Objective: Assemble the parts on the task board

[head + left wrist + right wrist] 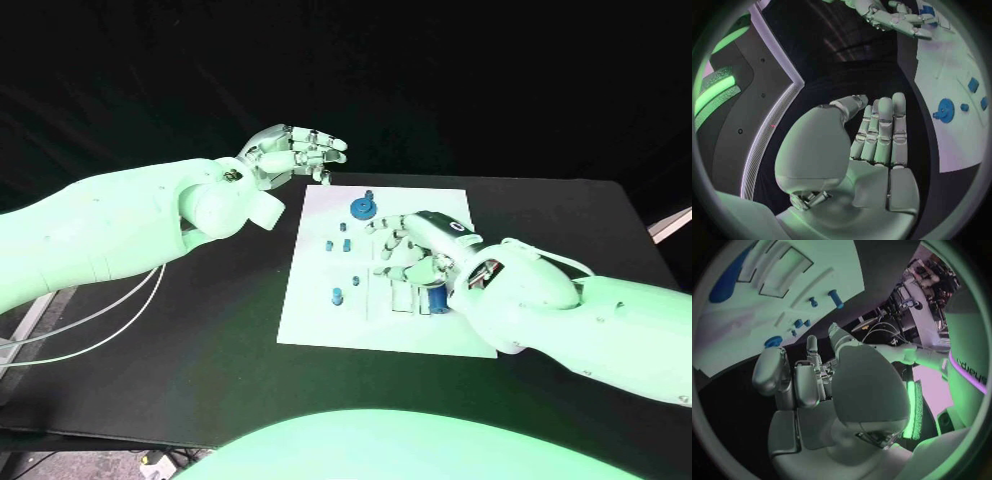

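right hand (418, 255): hovering low over the task board's right half, fingers (387, 240) curling loosely, holding nothing visible
task board (325, 325): lying mid-desk (173, 380)
blue gear part (364, 208): sitting at the board's far end
left hand (296, 152): hanging beyond the board's far left corner, fingers together, empty

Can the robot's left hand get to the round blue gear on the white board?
Probably yes. The left hand hovers open just beyond the board's far corner, and the blue gear sits near that edge with nothing between them. The right hand is farther down the board.
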`<action>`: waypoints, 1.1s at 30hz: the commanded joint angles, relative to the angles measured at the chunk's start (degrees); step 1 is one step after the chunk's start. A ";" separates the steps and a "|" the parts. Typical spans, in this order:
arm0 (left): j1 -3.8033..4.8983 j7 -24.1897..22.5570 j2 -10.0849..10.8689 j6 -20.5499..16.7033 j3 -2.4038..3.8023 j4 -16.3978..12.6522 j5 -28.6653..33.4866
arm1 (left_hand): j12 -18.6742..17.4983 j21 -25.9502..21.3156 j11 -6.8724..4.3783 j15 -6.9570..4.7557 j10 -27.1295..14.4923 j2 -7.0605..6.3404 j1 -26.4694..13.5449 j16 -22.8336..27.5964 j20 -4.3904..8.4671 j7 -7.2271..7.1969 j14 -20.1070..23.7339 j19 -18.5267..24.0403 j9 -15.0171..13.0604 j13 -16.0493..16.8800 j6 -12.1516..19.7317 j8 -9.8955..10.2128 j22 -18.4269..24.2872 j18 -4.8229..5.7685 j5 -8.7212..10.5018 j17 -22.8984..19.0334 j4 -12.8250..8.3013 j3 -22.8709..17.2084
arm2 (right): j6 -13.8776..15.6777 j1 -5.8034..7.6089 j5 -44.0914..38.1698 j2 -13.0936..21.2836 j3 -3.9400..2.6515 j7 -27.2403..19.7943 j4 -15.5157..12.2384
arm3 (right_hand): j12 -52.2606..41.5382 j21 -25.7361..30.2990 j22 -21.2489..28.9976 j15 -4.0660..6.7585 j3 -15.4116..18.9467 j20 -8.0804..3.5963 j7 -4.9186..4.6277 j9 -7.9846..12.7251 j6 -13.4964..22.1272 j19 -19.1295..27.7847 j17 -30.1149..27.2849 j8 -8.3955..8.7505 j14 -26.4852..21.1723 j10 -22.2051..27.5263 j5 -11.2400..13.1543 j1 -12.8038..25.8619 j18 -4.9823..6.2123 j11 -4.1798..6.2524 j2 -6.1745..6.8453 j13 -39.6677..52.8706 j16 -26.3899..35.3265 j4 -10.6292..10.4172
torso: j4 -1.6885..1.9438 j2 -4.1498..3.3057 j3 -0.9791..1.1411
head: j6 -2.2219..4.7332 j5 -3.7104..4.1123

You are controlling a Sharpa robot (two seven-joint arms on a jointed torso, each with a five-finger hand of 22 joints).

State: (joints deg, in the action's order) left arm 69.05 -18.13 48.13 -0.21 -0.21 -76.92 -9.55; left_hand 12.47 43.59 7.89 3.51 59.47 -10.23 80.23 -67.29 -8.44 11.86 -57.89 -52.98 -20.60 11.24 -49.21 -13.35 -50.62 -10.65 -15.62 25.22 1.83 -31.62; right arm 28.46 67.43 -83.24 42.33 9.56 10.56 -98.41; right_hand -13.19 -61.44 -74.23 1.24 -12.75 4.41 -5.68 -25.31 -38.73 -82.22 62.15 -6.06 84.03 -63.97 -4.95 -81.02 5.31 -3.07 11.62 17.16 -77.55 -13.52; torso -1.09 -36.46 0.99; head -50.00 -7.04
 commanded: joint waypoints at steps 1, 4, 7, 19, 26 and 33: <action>0.04 -0.11 -0.08 -0.35 -0.04 0.08 0.13 | 0.73 -0.51 0.15 0.17 -0.69 0.86 -0.64 1.03 -0.41 0.16 0.75 0.42 -0.77 0.91 0.98 -1.29 0.82 0.17 0.11 -0.44 0.74 1.38 | -0.75 1.80 8.92 3.19 -0.08 -2.96 -1.62 | -1.30 1.60 -0.15 0.31 -0.37 -0.02 -1.05 -0.80 -2.38 1.41 -0.01 -0.20 0.61 -0.77 0.61 -1.82 0.37 0.24 -0.74 -0.05 0.28 -1.92 | -0.36 0.56 -0.17 | 0.00 0.82; 0.03 -0.13 -0.22 -0.58 -0.20 0.29 0.27 | 0.78 -0.57 0.16 0.18 -0.70 0.98 -0.69 1.02 -0.43 0.17 0.76 0.42 -0.78 0.92 0.98 -1.34 0.86 0.16 0.09 -0.43 0.84 1.35 | -1.25 3.19 17.73 6.96 -0.10 -3.85 -2.65 | -2.62 4.74 1.34 -0.15 -4.81 0.21 -2.56 -1.40 -9.37 2.33 -2.04 -3.65 0.03 -3.73 -0.25 -4.23 0.78 -0.45 -2.41 -0.04 1.63 -1.56 | -0.47 0.79 -0.24 | 0.00 1.99; 0.03 -0.23 -0.28 -0.72 -0.34 0.37 0.48 | 0.78 -0.57 0.16 0.18 -0.70 0.98 -0.69 1.02 -0.43 0.17 0.76 0.42 -0.78 0.92 0.98 -1.34 0.86 0.16 0.09 -0.43 0.84 1.35 | -2.02 3.81 23.96 9.90 -0.09 -3.42 -2.69 | -5.37 3.44 0.58 -0.30 -5.38 0.41 -3.00 -1.49 -12.79 1.66 -1.02 -5.49 0.30 -6.18 -0.07 -2.55 0.57 -0.52 -0.85 1.61 1.14 -2.08 | -0.62 1.01 -0.34 | 0.00 3.33; -0.06 -0.64 -0.06 -0.89 -0.78 0.15 0.92 | 0.81 -0.62 0.17 0.20 -0.74 0.99 -0.77 1.00 -0.45 0.18 0.75 0.42 -0.78 0.93 1.03 -1.38 0.90 0.16 0.09 -0.41 0.92 1.38 | -3.82 2.86 19.88 17.38 0.41 6.26 -4.37 | -64.15 -12.75 -8.76 1.40 5.70 -1.15 -0.34 -12.10 -11.28 -3.46 16.54 -17.43 3.91 -17.31 -7.07 8.56 -2.27 1.63 -1.91 59.91 -7.98 -3.09 | -1.25 1.74 -0.28 | 0.00 6.34; -0.19 -0.68 0.04 -0.81 -0.86 -0.01 1.00 | 0.81 -0.62 0.17 0.20 -0.74 0.99 -0.77 1.00 -0.45 0.18 0.75 0.42 -0.78 0.93 1.03 -1.38 0.90 0.16 0.09 -0.41 0.92 1.38 | -3.96 1.29 13.43 16.83 0.57 13.23 -5.02 | -67.68 -16.66 -10.85 1.12 10.51 -0.87 -0.51 -11.60 -11.43 -4.47 21.28 -16.04 4.72 -19.35 -6.72 12.20 -2.96 1.40 -3.48 63.86 -10.04 -3.25 | -1.48 1.75 -0.08 | 0.00 6.26; -0.23 -0.62 0.23 -0.83 -0.89 -0.25 1.02 | 0.81 -0.62 0.17 0.20 -0.74 0.99 -0.77 1.00 -0.45 0.18 0.75 0.42 -0.78 0.93 1.03 -1.38 0.90 0.16 0.09 -0.41 0.92 1.38 | -3.88 -0.13 12.48 14.92 0.64 16.35 -4.52 | -67.84 -17.62 -11.36 1.05 11.78 -0.80 -0.59 -11.42 -11.46 -4.71 22.64 -15.46 4.96 -19.41 -7.11 11.30 -3.14 1.32 -3.75 64.17 -10.59 -3.04 | -1.30 1.47 -0.23 | 0.00 5.76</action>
State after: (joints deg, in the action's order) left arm 68.81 -18.65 48.38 -1.07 -1.13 -76.98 -8.63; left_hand 12.47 43.59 7.89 3.88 59.46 -10.23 80.23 -67.29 -8.91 11.87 -57.51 -52.52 -20.60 11.25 -49.19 -13.85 -50.54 -10.65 -15.62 25.22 1.83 -31.62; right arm 24.60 67.50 -70.51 57.51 10.20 26.46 -103.00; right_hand -79.77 -78.19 -74.22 2.57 -3.01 3.39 -6.31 -36.63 -50.97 -82.70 74.28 -22.24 84.32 -81.64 -11.32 -69.60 3.46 -1.89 8.22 74.22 -87.23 -16.22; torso -2.40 -34.86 0.80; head -50.00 -0.93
